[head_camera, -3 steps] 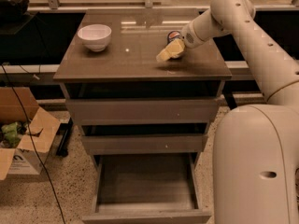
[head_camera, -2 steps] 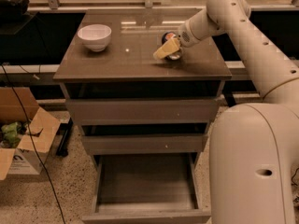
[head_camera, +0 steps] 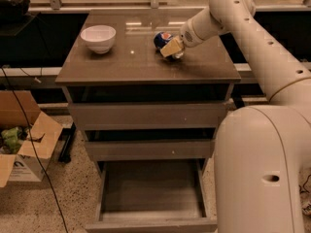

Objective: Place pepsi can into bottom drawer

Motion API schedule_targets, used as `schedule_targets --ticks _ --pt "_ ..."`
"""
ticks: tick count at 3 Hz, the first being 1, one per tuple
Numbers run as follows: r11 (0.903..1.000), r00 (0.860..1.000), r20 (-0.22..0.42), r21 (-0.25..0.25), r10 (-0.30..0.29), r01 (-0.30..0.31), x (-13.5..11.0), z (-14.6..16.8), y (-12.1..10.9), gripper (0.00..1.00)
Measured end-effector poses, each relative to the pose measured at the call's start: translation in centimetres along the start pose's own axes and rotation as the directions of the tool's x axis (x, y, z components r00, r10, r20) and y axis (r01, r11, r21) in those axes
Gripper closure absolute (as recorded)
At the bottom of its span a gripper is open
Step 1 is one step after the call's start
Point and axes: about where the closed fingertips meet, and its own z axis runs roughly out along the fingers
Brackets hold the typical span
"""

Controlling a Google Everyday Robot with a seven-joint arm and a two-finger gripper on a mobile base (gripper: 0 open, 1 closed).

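1. Grasping is seemingly underway: the gripper point(head_camera: 172, 47) is sitting against the pepsi can point(head_camera: 162, 38) on the cabinet top point(head_camera: 121, 59); its hold cannot be told.
2. Carrying the can down into the open bottom drawer point(head_camera: 150, 195) is likely coming next.

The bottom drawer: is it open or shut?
Open: the bottom drawer is pulled out, its inside showing. The gripper is above the cabinet top at the pepsi can.

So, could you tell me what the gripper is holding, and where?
Cannot tell: the gripper meets the pepsi can at its right side, atop the cabinet.
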Motion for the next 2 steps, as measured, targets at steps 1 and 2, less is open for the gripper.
schedule_targets --ticks 1,2 --pt "0.9975 0.998 -0.003 -0.014 -0.069 0.069 -1.3 -0.8 1.8 0.96" --pt "0.9775 0.979 0.022 -0.062 -0.201 0.202 -2.4 -3.4 5.0 1.0"
